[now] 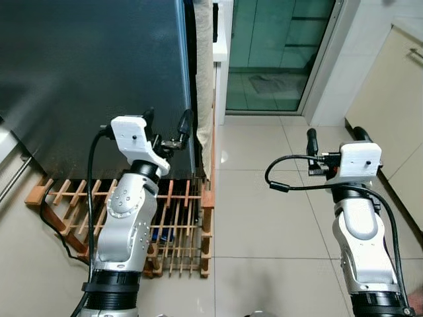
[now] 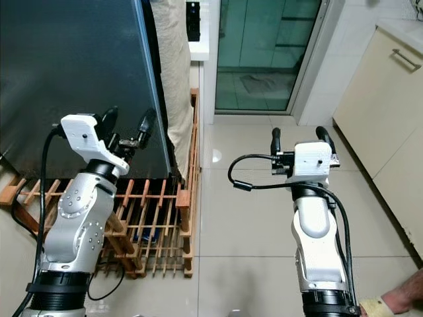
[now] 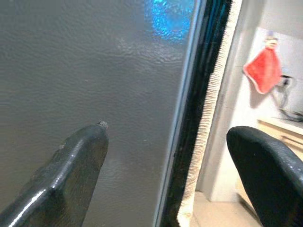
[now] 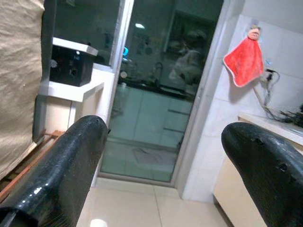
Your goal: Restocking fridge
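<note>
The dark grey fridge door [image 1: 86, 72] fills the upper left and stands closed, its right edge [image 3: 189, 118] running down just past my left gripper. My left gripper [image 1: 166, 123] is raised right at that edge, open, with one finger [image 3: 71, 175] in front of the door face and the other finger [image 3: 270, 175] beyond the edge. My right gripper [image 1: 334, 137] is held up over the tiled floor to the right, open and holding nothing, pointing toward a glass door [image 4: 151, 94].
A wooden slatted rack [image 1: 178, 224] stands on the floor below the fridge. A beige cloth [image 1: 205, 79] hangs beside the fridge edge. A cream cabinet [image 1: 390, 112] lines the right side. A person's hand [image 2: 403, 297] is at the lower right corner. A red towel [image 4: 244, 56] hangs on the wall.
</note>
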You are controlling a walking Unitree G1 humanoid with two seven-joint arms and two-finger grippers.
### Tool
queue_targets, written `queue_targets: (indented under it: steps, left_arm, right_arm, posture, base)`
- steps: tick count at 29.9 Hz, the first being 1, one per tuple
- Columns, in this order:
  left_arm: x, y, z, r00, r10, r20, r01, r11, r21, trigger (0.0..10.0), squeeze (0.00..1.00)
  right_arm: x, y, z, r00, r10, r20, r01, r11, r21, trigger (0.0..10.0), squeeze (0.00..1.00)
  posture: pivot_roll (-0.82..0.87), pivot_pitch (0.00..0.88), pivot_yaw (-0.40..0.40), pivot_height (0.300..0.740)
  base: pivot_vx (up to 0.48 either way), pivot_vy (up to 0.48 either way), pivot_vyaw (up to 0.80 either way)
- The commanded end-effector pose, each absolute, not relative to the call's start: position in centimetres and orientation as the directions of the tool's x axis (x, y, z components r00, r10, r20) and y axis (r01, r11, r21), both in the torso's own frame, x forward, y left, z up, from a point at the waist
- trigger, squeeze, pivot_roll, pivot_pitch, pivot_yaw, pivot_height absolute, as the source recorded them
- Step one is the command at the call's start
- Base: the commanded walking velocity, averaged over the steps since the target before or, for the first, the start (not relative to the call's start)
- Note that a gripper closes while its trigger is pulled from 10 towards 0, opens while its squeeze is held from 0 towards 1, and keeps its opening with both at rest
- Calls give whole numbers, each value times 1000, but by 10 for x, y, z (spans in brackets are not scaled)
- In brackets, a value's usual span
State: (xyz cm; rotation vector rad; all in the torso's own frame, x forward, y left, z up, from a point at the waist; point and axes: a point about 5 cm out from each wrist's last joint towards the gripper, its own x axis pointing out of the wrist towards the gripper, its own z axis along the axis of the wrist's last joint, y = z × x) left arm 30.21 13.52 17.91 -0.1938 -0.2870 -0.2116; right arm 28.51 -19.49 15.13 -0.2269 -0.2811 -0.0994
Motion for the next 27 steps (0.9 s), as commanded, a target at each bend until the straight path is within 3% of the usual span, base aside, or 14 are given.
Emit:
queue_targets:
  steps: [1,18,27]
  left_arm:
    - [306,126,179,937,-191,291,245,956,-161,10000,0]
    - [322,121,172,966,-148,214,185,969,-163,10000,0]
    - [360,101,172,979,-138,153,154,983,-102,10000,0]
  right_arm:
    - [286,-201,153,954,-79,290,143,968,-205,10000,0]
    - [287,-200,154,953,-85,291,146,969,-198,10000,0]
    - [290,-202,155,948,-117,295,176,968,-182,10000,0]
  posture:
    - [-174,0,24,740]
    - [-184,14,31,740]
    - [-198,32,31,740]
  base:
    - [0,0,0]
    - [0,0,0]
    - [0,0,0]
